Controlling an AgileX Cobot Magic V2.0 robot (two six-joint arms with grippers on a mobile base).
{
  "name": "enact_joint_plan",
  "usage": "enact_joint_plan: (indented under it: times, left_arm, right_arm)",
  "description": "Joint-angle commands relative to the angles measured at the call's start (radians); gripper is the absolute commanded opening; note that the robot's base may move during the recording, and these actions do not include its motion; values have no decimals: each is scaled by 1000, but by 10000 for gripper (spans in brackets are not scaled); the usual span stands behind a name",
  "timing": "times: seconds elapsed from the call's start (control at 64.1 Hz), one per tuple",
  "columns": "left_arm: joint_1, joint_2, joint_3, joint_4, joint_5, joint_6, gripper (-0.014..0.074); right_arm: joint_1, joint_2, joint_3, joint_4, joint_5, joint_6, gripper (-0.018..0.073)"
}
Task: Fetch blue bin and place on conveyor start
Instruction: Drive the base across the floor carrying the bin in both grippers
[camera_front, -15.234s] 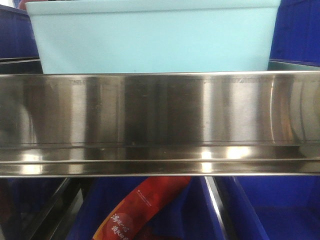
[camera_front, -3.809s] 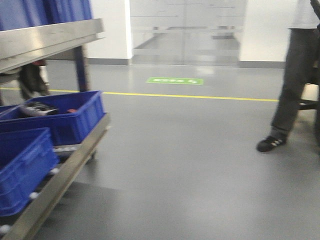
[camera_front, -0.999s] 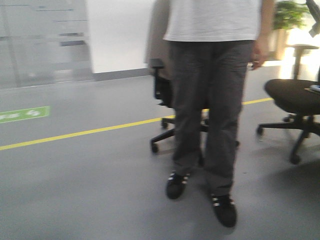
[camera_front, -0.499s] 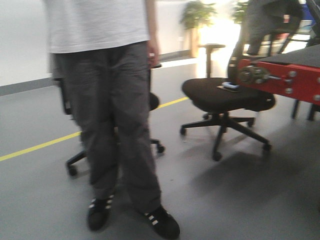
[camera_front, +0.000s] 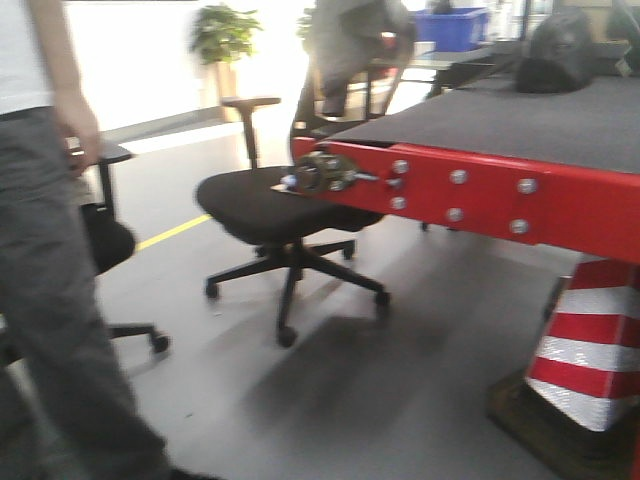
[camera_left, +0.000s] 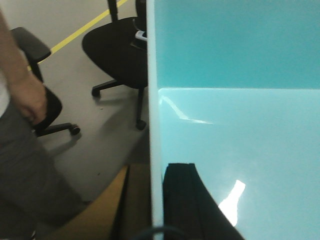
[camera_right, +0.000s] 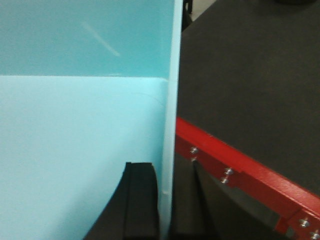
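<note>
The blue bin (camera_left: 235, 125) is a pale turquoise tub and fills about half of each wrist view; the front view does not show it. My left gripper (camera_left: 156, 205) is shut on its left wall, with one black finger (camera_left: 187, 205) inside and the other outside. My right gripper (camera_right: 167, 205) is shut on the bin's (camera_right: 75, 130) right wall in the same way, its inner finger (camera_right: 142, 205) against the wall. The conveyor start (camera_front: 520, 125) is a dark belt behind a red bolted edge strip (camera_front: 470, 195) at the front view's right. In the right wrist view the conveyor start (camera_right: 250, 75) lies just right of the bin.
A black office chair (camera_front: 275, 205) stands on the grey floor behind the conveyor's corner. A person (camera_front: 50, 260) stands at the left, close by. A red-and-white cone (camera_front: 585, 345) sits under the conveyor's edge. A dark rounded object (camera_front: 560, 50) lies on the belt farther back.
The front view has swung right. The person has slid from the centre to the left edge. The red-edged conveyor has come from the far right to fill the right half, closer.
</note>
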Motion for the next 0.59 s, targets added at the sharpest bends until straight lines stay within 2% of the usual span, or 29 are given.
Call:
enact_joint_plan:
  times: [0.0, 0.578]
  left_arm:
    - [-5, -13, -8, 29, -37, 9, -111]
    - [-5, -13, -8, 37, -37, 9, -111]
  right_arm:
    - [0, -17, -12, -21, -32, -9, -162]
    - [0, -17, -12, -21, -32, -9, -162]
